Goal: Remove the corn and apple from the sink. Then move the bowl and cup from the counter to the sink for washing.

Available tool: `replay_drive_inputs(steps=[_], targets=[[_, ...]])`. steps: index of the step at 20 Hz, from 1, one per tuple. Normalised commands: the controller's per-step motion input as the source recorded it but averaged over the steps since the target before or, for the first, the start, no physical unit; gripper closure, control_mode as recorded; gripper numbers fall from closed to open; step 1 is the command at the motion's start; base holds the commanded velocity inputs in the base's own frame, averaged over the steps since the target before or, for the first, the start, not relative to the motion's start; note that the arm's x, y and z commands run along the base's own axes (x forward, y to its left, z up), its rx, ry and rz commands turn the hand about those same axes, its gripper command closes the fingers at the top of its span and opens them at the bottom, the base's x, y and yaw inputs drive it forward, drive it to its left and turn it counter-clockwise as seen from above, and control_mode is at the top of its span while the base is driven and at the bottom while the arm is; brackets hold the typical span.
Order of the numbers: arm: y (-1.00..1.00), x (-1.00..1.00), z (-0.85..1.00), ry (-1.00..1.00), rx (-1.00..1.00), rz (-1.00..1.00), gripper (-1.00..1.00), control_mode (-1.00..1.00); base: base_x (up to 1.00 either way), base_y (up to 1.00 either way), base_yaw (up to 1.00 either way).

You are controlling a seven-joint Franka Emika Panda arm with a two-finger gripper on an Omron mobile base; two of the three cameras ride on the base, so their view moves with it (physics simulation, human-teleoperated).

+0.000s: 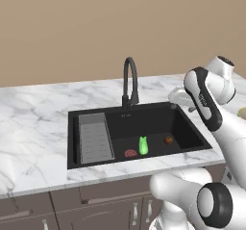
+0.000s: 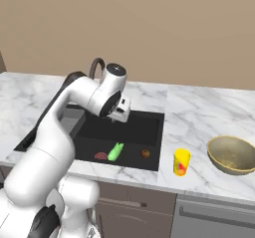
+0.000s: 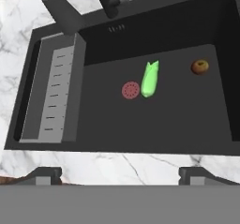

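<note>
White two-finger gripper (image 3: 120,175) hangs above the front edge of the large black rectangular sink (image 3: 220,145), jaws spread wide, nothing between them. In hand view its two dark fingertips (image 3: 45,175) sit over the white marble counter (image 3: 131,164) strip at the sink's near rim.

Inside the sink, past the near rim: the small bright green corn cob in husk (image 3: 150,79) lies on the basin floor, roughly centred ahead of the gripper and well below it, not touched. Just beside the corn on the rack side is a flat reddish round drain disc (image 3: 131,90). The tiny brownish round apple (image 3: 199,66) rests on the basin floor on the corn's other side, apart from it.

Ribbed grey drain rack (image 3: 55,96) fills one end of the sink. Black arched faucet (image 1: 129,80) stands at the sink's far rim.

On the counter beyond the sink's apple end: small yellow cylindrical cup with red mark (image 2: 181,162) near the front edge, upright; wide tan-yellow bowl (image 2: 232,155) further from the sink, apart from the cup.
</note>
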Motion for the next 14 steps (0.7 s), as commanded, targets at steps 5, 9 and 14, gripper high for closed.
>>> replay_drive_inputs(steps=[5,9,14], targets=[[-0.06,0.02,-0.34,0.0,0.09,0.0,-1.0,-1.0,0.0,0.0,0.0],[0.0,0.05,-0.35,0.0,0.08,0.0,-1.0,-1.0,0.0,0.0,0.0],[0.06,0.21,-0.31,0.01,0.0,0.0,-1.0,-1.0,0.0,0.0,0.0]])
